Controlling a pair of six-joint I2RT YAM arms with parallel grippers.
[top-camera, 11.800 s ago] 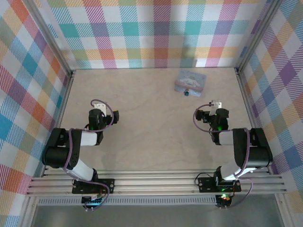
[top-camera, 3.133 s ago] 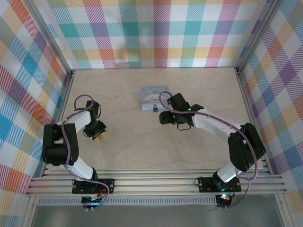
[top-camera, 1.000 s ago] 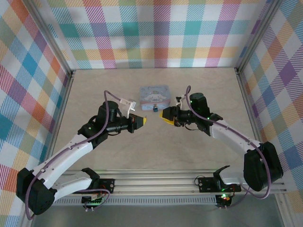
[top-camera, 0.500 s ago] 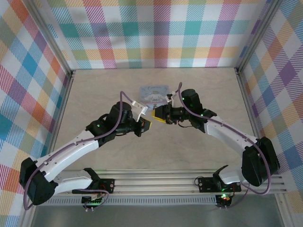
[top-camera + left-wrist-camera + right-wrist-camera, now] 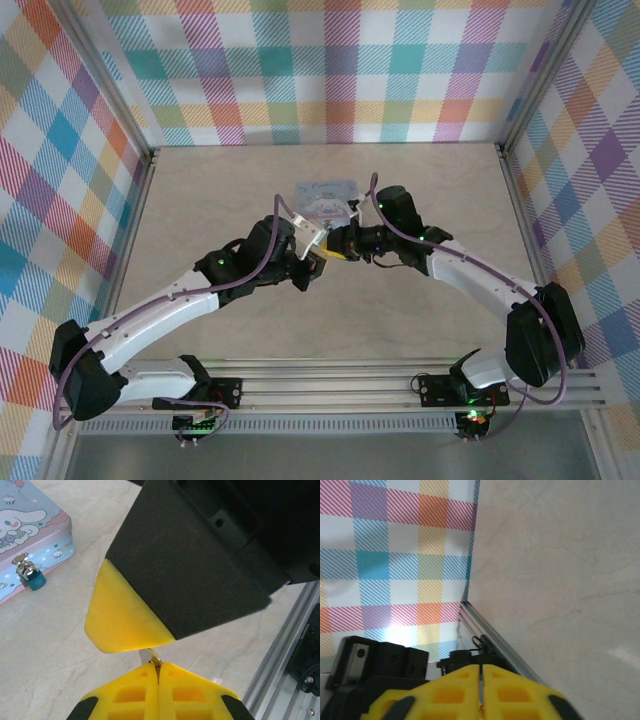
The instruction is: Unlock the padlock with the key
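Observation:
The key (image 5: 150, 656) is a small silver and gold sliver pinched at the tips of my left gripper (image 5: 158, 665), which is shut on it. The key's upper end reaches under the yellow finger (image 5: 125, 622) of my right gripper (image 5: 481, 667). That gripper's jaws stand a hair apart, with a gold glint of the key (image 5: 481, 710) between them. Both grippers, left (image 5: 318, 262) and right (image 5: 335, 246), meet just in front of the pale blue cartoon tin (image 5: 325, 192). The tiny blue padlock (image 5: 34, 578) hangs on the tin's clasp, behind both grippers.
The tin (image 5: 30, 535) lies flat on the beige table (image 5: 200, 200). Plaid walls close in three sides. An aluminium rail (image 5: 287, 640) runs along the near edge, and another rail (image 5: 495, 630) lines the foot of a wall.
Over the last second both grippers closed the gap between them and now touch in front of the tin. The left arm reached further right, carrying the key.

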